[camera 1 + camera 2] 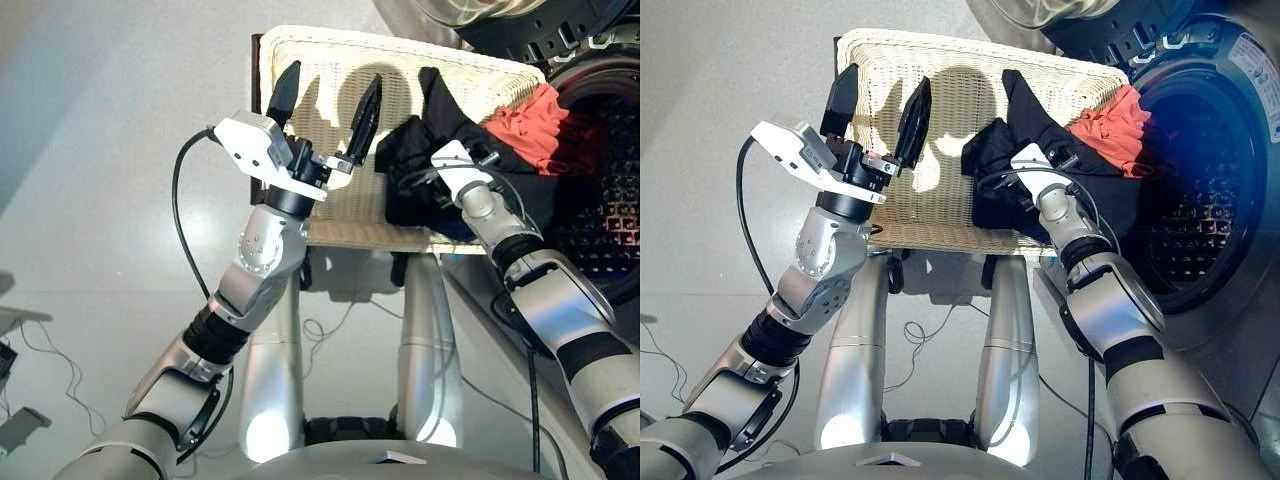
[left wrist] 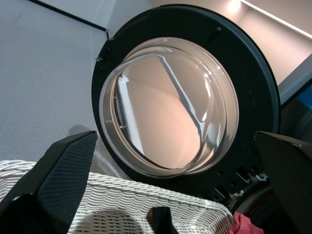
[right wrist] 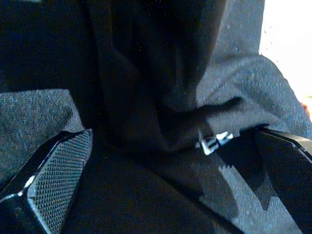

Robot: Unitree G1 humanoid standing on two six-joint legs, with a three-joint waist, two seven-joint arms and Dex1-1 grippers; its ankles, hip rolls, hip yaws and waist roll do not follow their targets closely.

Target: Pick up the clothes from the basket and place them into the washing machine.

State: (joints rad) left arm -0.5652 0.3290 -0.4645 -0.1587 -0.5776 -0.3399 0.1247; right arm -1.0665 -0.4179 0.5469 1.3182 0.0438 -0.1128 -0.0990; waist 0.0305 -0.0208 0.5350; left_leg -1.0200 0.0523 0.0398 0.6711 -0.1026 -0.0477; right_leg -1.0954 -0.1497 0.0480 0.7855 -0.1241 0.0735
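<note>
The cream-white basket (image 1: 330, 215) stands in front of me, beside the washing machine's drum opening (image 1: 605, 215). A black garment (image 1: 425, 125) lies heaped in the basket's right half. An orange-red garment (image 1: 530, 125) lies over the basket's right rim, against the drum mouth. I cannot tell the navy garment apart from the dark heap. My right gripper (image 3: 170, 156) is pushed down into the black cloth, its fingers (image 3: 56, 178) spread wide with fabric between them. My left gripper (image 1: 325, 100) hovers open and empty over the basket's bare left half.
The round glass door (image 2: 165, 107) hangs open beyond the basket's far rim (image 2: 122, 202). A black cable (image 1: 180, 210) loops off my left wrist. Grey floor (image 1: 90, 150) lies to the left of the basket, with cables (image 1: 50, 360) on it lower down.
</note>
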